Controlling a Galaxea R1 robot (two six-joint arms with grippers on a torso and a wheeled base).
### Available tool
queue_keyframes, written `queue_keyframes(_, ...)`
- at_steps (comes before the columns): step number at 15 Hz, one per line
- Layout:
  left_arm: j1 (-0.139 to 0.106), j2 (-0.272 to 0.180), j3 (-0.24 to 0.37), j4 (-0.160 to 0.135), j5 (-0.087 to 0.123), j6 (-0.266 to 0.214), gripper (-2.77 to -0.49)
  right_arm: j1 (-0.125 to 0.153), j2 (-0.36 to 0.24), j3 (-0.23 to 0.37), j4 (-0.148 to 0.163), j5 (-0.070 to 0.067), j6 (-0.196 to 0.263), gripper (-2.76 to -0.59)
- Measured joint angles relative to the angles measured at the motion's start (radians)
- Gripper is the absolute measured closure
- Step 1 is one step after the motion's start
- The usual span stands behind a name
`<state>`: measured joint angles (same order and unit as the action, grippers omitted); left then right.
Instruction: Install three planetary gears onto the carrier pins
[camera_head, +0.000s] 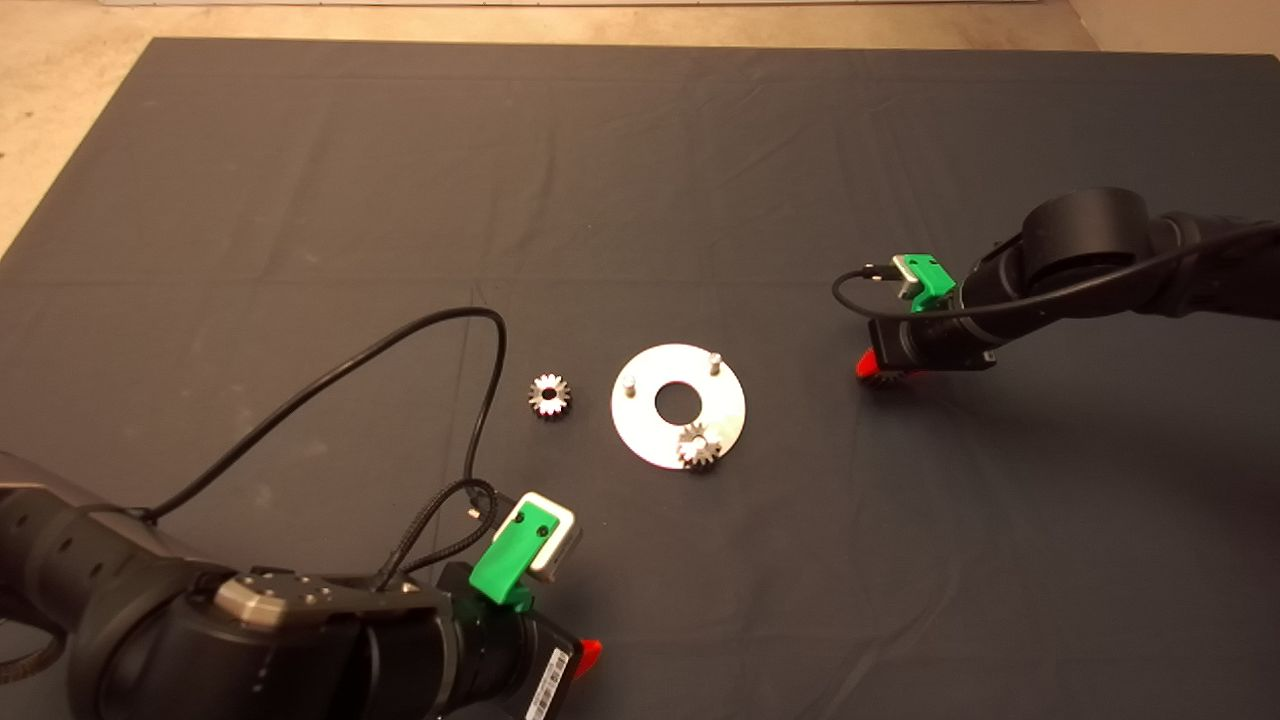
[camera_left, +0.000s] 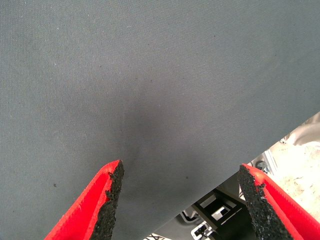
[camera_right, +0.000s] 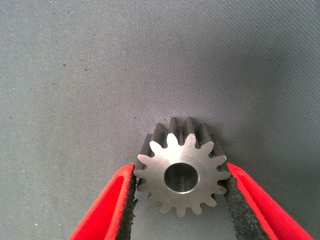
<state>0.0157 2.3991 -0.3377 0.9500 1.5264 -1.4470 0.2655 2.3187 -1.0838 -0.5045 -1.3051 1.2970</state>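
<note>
Between right end effector (camera_right: 181, 186) pads: gear (camera_right: 181, 170), hidden overhead.

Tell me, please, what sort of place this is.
Probably a robot test bench for assembly work: a dark mat carries only a carrier disc and loose gears, and the right gripper is shut on a gear.

My right arm (camera_head: 1100, 270) reached in from the mat's right edge, elbow raised, wrist angled down toward the mat's middle. Its gripper (camera_right: 181, 200) sat low over the mat, right of centre, and I had its red fingers (camera_right: 107, 205) closed against both sides of a gear (camera_right: 182, 167), pads pressing the teeth. My left arm (camera_head: 200, 620) waited at the mat's near left corner. That gripper (camera_left: 180, 200) hung over the mat's near edge, fingers (camera_left: 95, 205) about half open, nothing between them.
</note>
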Motion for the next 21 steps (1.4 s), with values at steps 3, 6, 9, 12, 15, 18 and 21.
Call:
queue_keyframes(3,0.000,0.000,0.000,0.000,0.000,0.000,-1.62,-0.002,0.000,0.000,-0.005,0.000,0.000,-1.14)
queue_keyframes(6,0.000,0.000,0.000,0.000,0.000,0.000,-1.62,-0.003,0.000,0.000,-0.015,0.000,-0.006,-1.12)
queue_keyframes(9,0.000,0.000,0.000,0.000,0.000,0.000,-1.62,-0.005,0.000,0.001,-0.019,-0.001,-0.006,-1.10)
queue_keyframes(12,0.000,0.000,0.000,0.000,0.000,0.000,-1.62,-0.005,0.000,0.001,-0.019,-0.001,-0.017,-1.06)
queue_keyframes(15,0.000,0.000,0.000,0.000,0.000,0.000,-1.62,-0.005,0.000,0.004,-0.022,-0.001,-0.018,-1.04)
queue_keyframes(18,0.000,0.000,0.000,0.000,0.000,0.000,-1.62,-0.006,0.000,0.004,-0.022,-0.002,-0.018,-1.01)
queue_keyframes(21,0.000,0.000,0.000,0.000,0.000,0.000,-1.62,-0.008,0.000,0.015,-0.030,-0.004,-0.018,-1.01)
